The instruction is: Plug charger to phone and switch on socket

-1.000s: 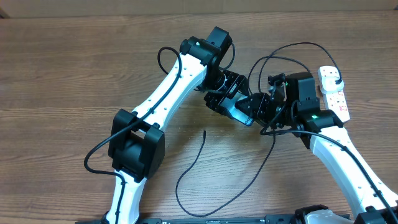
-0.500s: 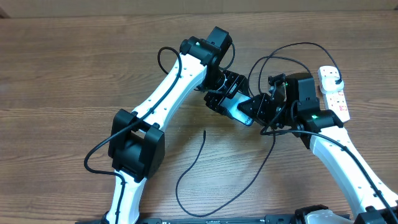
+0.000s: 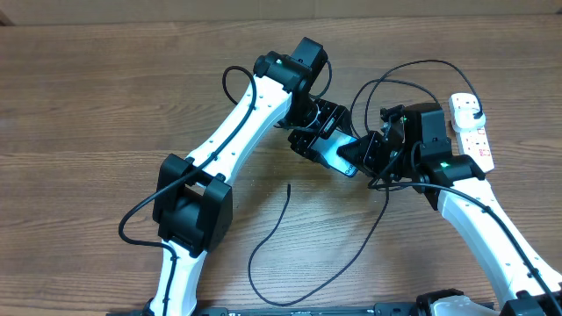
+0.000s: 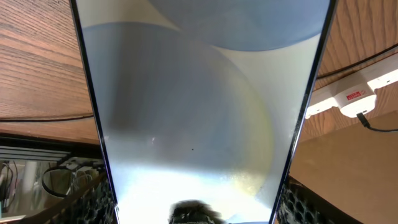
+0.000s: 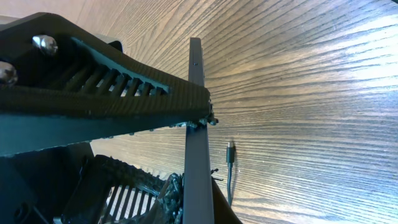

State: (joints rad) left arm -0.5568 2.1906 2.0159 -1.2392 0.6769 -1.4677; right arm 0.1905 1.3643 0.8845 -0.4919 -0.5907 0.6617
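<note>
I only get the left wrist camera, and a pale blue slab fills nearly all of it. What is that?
Observer: A phone, seen from overhead clamped across its width by the left gripper.
Visitor: Is the other arm busy?
Observer: The right gripper, fingers closed, sits against the phone's free end.
Visitor: Is the phone charging?
Observer: No. The right wrist camera shows the black cable with its tip lying loose on the table.

Overhead: slanting down on table (image 3: 88, 88). Left wrist: very close to phone (image 4: 199, 112) screen (fills frame). Right wrist: close, apparently same phone edge-on.
</note>
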